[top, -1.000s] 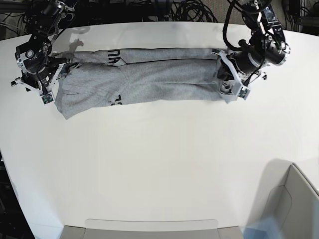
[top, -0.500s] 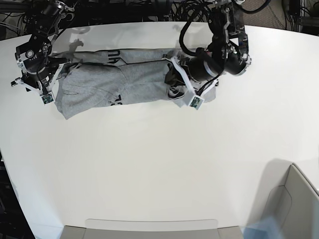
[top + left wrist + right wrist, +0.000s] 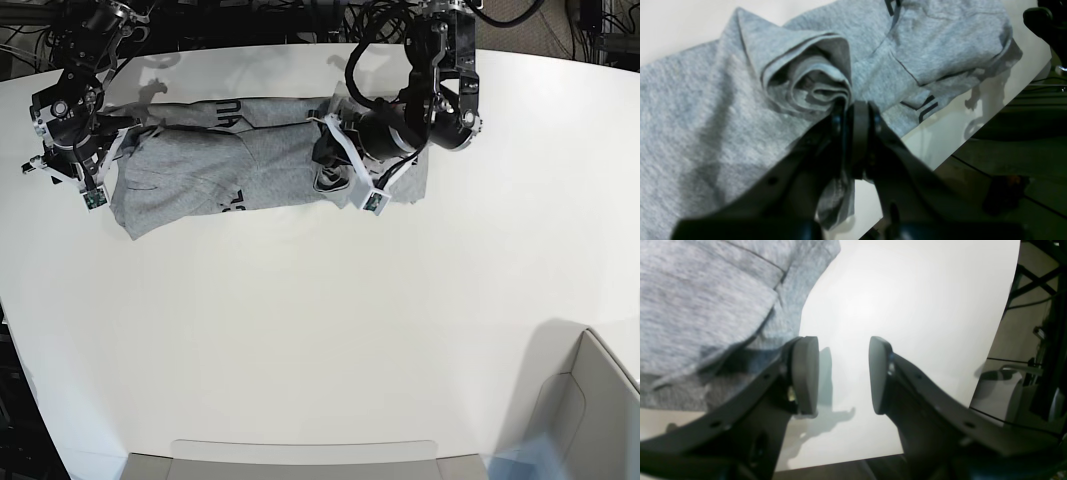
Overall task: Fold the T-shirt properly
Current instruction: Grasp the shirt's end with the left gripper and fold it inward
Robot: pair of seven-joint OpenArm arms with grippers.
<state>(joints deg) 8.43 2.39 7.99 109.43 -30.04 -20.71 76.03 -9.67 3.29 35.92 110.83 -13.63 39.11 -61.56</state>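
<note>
Pinching a bunched, rolled hem of the grey T-shirt (image 3: 723,110), my left gripper (image 3: 853,110) has its fingers (image 3: 860,133) nearly together on the cloth. My right gripper (image 3: 843,373) hangs spread and empty over the white tabletop (image 3: 907,306) beside the shirt's end. The shirt's long axis runs across the tabletop's far side in the base view.

Both arms are black with white brackets near the wrists; black cables loop off them. The right gripper (image 3: 843,375) has matte dark fingers with rounded grey pads (image 3: 805,373); small screw holes dot the finger arms.
</note>
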